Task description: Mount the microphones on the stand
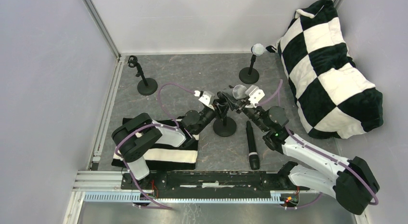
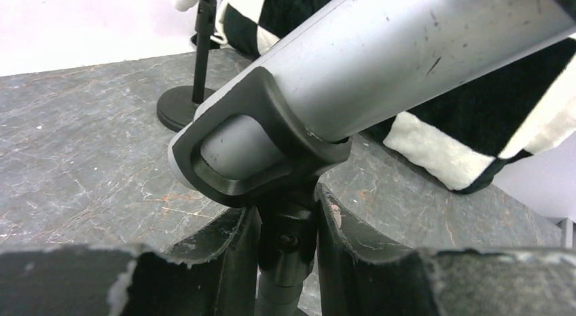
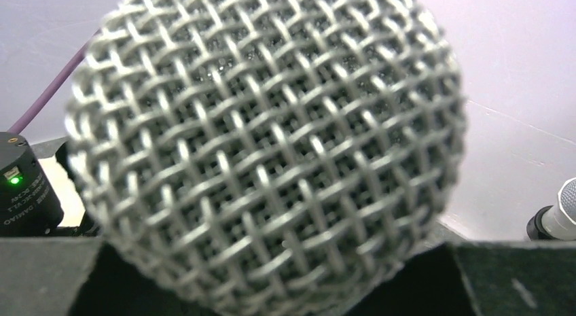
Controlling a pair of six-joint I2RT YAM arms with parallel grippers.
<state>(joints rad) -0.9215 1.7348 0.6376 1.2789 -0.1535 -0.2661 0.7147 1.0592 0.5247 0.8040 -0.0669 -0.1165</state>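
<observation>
The silver-grey microphone (image 1: 239, 92) sits tilted in the clip (image 2: 272, 149) of the middle stand (image 1: 224, 127). Its body (image 2: 407, 51) slants up to the right in the left wrist view. My left gripper (image 1: 217, 110) is shut on the stand's stem (image 2: 291, 244) just below the clip. My right gripper (image 1: 246, 104) is shut on the silver-grey microphone near its mesh head (image 3: 272, 146), which fills the right wrist view. The white microphone (image 1: 258, 49) stands in the back right stand (image 1: 249, 75). The black microphone (image 1: 252, 144) lies on the table. The back left stand (image 1: 144, 82) is empty.
A black-and-white checkered bag (image 1: 332, 70) lies along the right side. A black-and-white striped cloth (image 1: 159, 149) lies under my left arm. Walls close the back and left, and a metal rail (image 1: 202, 185) runs along the near edge.
</observation>
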